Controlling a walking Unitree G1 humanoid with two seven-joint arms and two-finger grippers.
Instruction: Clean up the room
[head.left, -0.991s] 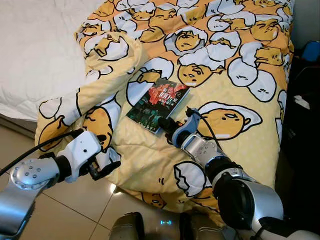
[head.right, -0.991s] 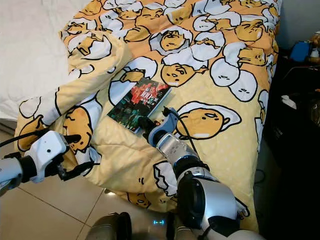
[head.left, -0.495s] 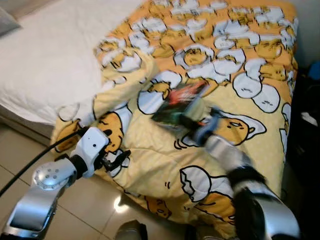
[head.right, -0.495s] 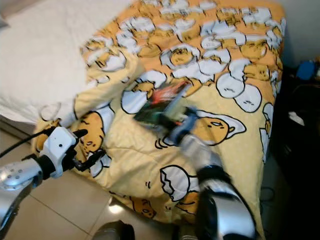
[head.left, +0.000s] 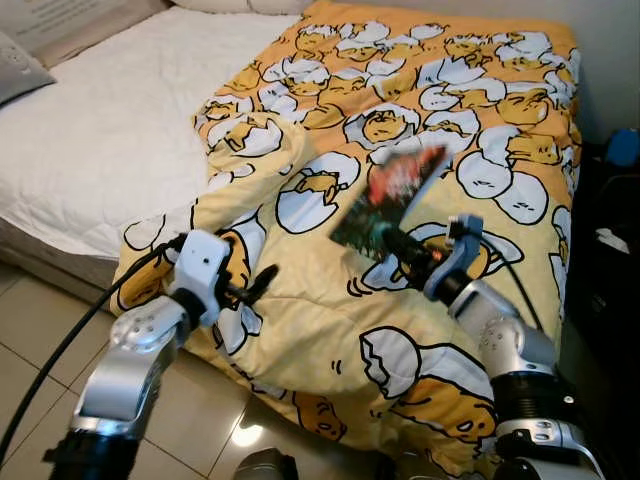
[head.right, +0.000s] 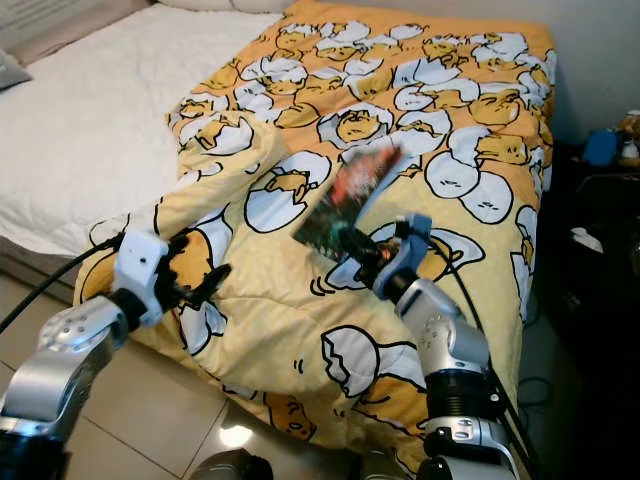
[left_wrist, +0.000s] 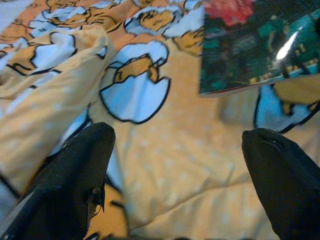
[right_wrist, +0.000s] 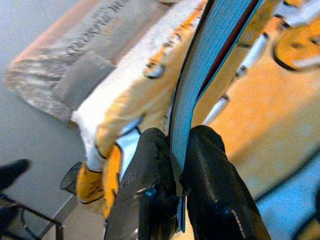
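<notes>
Far left: white mattress (head.left: 90, 130), bare of covers. Nearer, at the left edge of the yellow egg-print duvet (head.left: 330, 330): left gripper (head.left: 255, 285), fingers spread wide with nothing between them, hovering just beside the bunched fold of duvet and pointing right toward the middle of the bed.

Middle, slightly right: book (head.left: 390, 195), now lifted clear of the duvet and tilted up on edge, where a second ago lay flat on the covers. Blurred cover, red at the far end, dark green nearer.

Right of that: right gripper (head.left: 400, 245), fingers pressed together on the book's near edge, pinching it; confirmed in the right wrist view, the two black pads squeezing the thin page edge between them. Arm raised and drawn back toward the near right compared with a second ago.

Far right: dark clutter on the floor beside the bed, too dim to name.

Judged: pick-up done, book secured; carrying it off the bed to a proper place probably comes next, with a thin edge grip likely to let the book swing.
</notes>
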